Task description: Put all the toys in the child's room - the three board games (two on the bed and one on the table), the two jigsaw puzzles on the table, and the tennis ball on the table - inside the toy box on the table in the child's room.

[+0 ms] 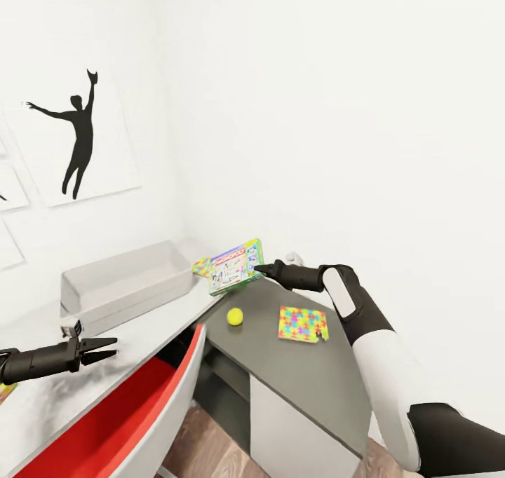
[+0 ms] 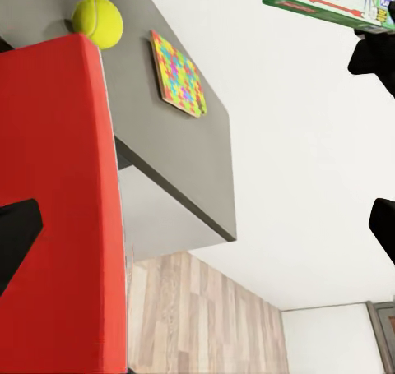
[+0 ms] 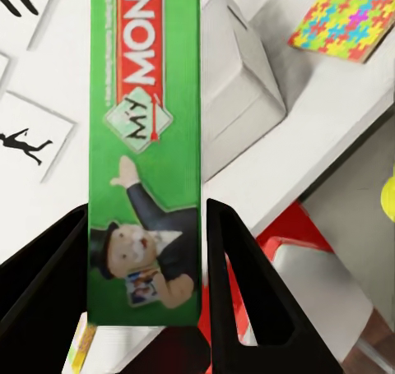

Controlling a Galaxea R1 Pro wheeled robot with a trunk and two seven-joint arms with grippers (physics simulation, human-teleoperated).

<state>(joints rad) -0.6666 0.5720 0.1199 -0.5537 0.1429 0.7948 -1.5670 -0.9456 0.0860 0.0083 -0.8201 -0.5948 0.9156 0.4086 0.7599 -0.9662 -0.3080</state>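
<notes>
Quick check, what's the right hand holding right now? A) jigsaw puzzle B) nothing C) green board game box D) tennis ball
C. In the right wrist view the fingers flank the green board game box, and the head view shows the right hand at that box's edge, lifted above the desk. The tennis ball and a jigsaw puzzle lie on the desk, apart from the hand.

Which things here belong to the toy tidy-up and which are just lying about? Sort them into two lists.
Part of the job:
- board game, gripped in the right gripper
- tennis ball on the dark desk section
- jigsaw puzzle beside it
- second jigsaw puzzle behind the game
- toy box

Just lying about:
- red chair
- silhouette picture on the wall
</notes>
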